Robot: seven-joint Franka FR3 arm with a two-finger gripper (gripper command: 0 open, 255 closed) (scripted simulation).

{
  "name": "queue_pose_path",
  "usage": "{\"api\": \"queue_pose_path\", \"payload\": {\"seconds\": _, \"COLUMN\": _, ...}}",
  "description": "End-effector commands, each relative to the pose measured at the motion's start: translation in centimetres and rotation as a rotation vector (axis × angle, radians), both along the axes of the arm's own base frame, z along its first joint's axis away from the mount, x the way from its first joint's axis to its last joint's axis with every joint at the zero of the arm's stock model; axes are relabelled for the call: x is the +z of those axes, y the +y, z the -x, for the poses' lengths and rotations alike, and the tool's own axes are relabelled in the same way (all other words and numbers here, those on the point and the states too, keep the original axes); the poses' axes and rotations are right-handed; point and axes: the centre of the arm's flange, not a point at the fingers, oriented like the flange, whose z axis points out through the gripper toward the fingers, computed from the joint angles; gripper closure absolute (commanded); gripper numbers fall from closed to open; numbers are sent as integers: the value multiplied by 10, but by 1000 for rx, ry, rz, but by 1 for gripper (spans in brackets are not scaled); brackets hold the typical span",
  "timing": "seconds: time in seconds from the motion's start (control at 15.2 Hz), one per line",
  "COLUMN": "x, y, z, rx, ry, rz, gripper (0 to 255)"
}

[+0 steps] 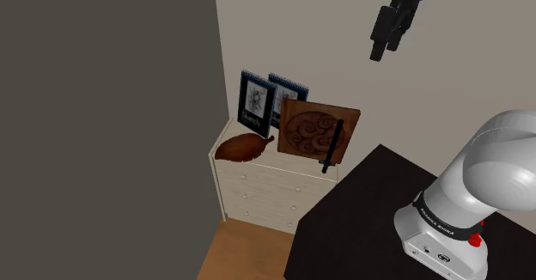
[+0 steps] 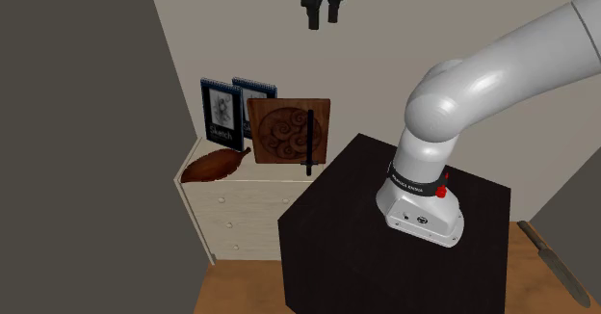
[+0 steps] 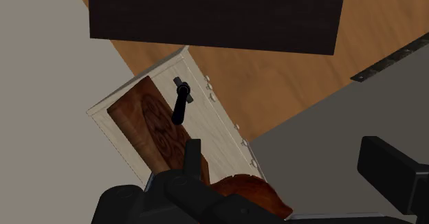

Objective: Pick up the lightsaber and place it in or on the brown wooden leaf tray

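Shoulder view: the black stand (image 1: 369, 218) takes the lower right, and the white arm (image 1: 494, 171) rises from it. Beyond the stand, a pale chest of drawers (image 1: 258, 192) sits in a corner between a grey wall and a lighter one. On its top surface a square carved wooden panel (image 1: 311, 130) leans back against the wall. Beside the panel two spiral-bound sketchbooks (image 1: 255, 100) stand upright. The brown leaf tray (image 1: 243, 147) lies flat in front of the sketchbooks, its stem tip near the panel's lower corner. The lightsaber (image 1: 333, 148) stands on end on the same surface, leaning on the panel's face at the side nearer the stand (the panel's width lies between it and the tray). It is a thin black rod with a short crosspiece near its foot. The gripper (image 1: 380, 55) hangs high above the chest, touching nothing.

The second exterior view adds a long dark strip (image 2: 547, 256) lying on the wooden floor past the stand. The wrist view looks down on the drawer fronts (image 3: 223, 116) and shows the lightsaber's crosspiece as dark grey. There the gripper's fingers stand wide apart with nothing between them.
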Motion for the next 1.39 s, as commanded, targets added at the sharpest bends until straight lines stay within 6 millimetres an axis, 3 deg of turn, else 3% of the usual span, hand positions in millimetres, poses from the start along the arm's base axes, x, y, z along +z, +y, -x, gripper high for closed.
{"api": "queue_pose_path", "payload": {"seconds": 0.0, "x": 0, "y": 0, "z": 0, "rx": 0, "ry": 0, "rz": 0, "gripper": 0}}
{"api": "queue_pose_path", "payload": {"seconds": 1.32, "x": -245, "y": -59, "z": -78, "rx": 195, "ry": 16, "rz": 18, "gripper": 0}}
